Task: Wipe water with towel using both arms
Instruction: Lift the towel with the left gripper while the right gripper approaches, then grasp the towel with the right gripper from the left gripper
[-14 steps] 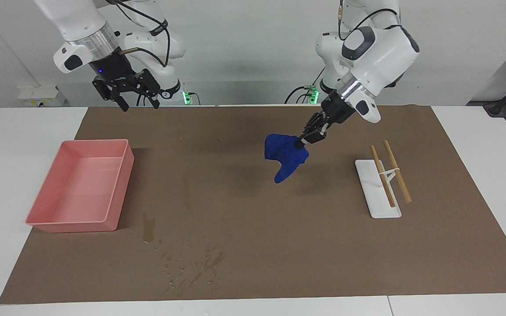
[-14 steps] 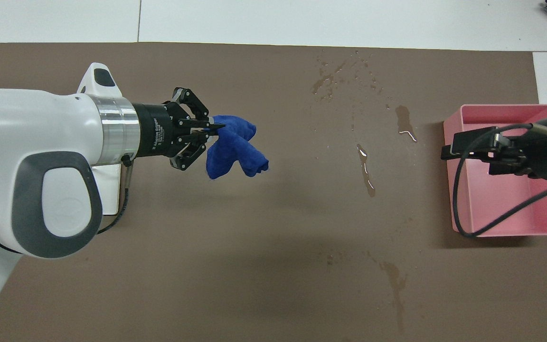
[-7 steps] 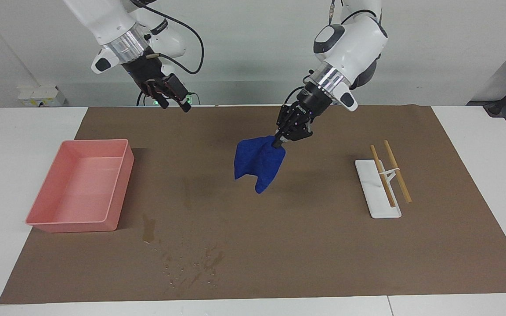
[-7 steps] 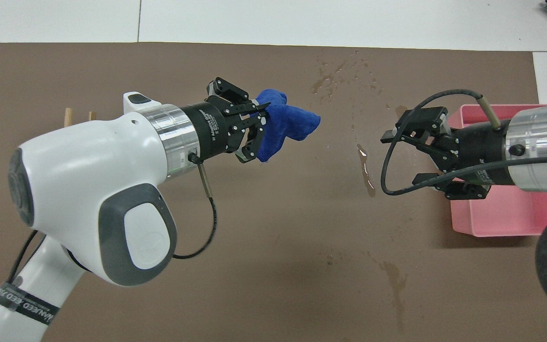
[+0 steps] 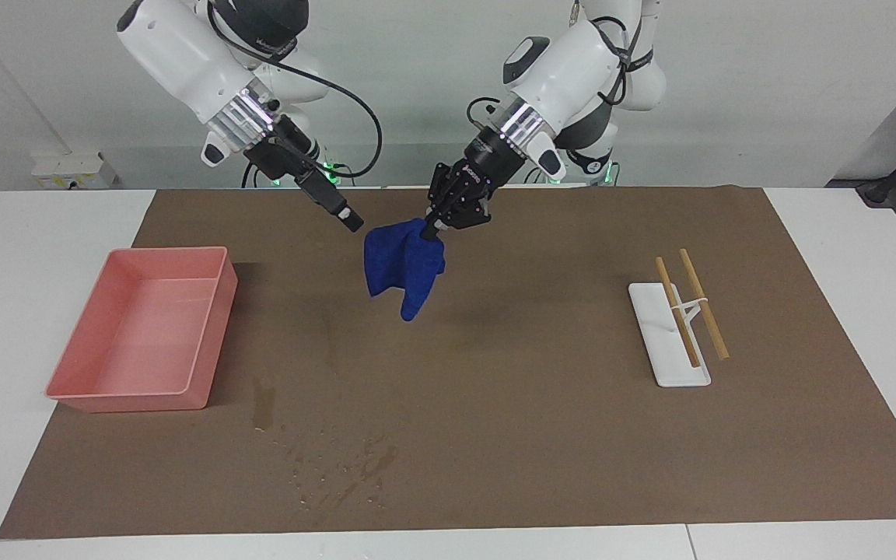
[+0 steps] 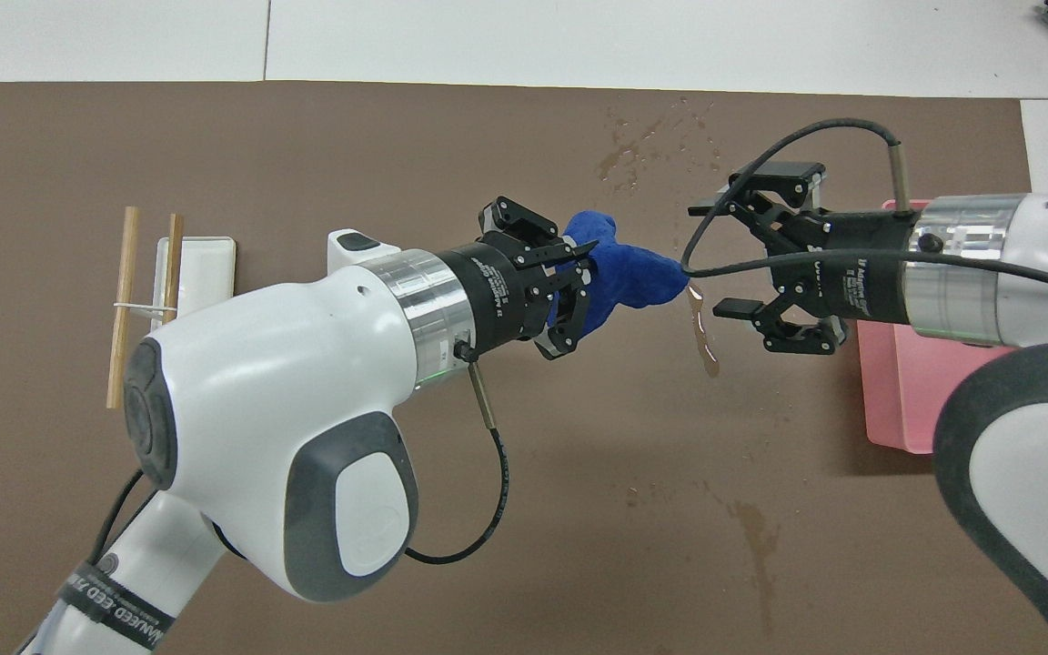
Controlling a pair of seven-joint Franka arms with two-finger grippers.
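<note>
Two arms work over one brown mat [image 5: 541,435] on the white bench [image 5: 845,233]. The left gripper [image 5: 434,225], its jaws clamped shut on one blue towel [image 5: 401,264], hangs in the air over the middle of the mat; the towel droops below the jaws in two loose lobes, clear of the mat. The right gripper [image 5: 348,221], jaws spread wide and holding nothing, is raised just beside the towel, pointing at it from the right arm's end; in the overhead view its two fingertips [image 6: 704,210] stand on either side of the towel's free tip without clearly touching it.

Under the right jaws lies one long streak of water [image 6: 701,327] on the mat. Farther from the robots than both jaws sit a separate small puddle and a cluster of many scattered droplets [image 5: 347,474] close to the mat's edge.

Toward the right arm's end, well apart from the jaws, is one empty pink tray [image 5: 145,334]. Toward the left arm's end, one white holder [image 5: 666,342] carries two wooden chopsticks [image 5: 703,303] lying across it.
</note>
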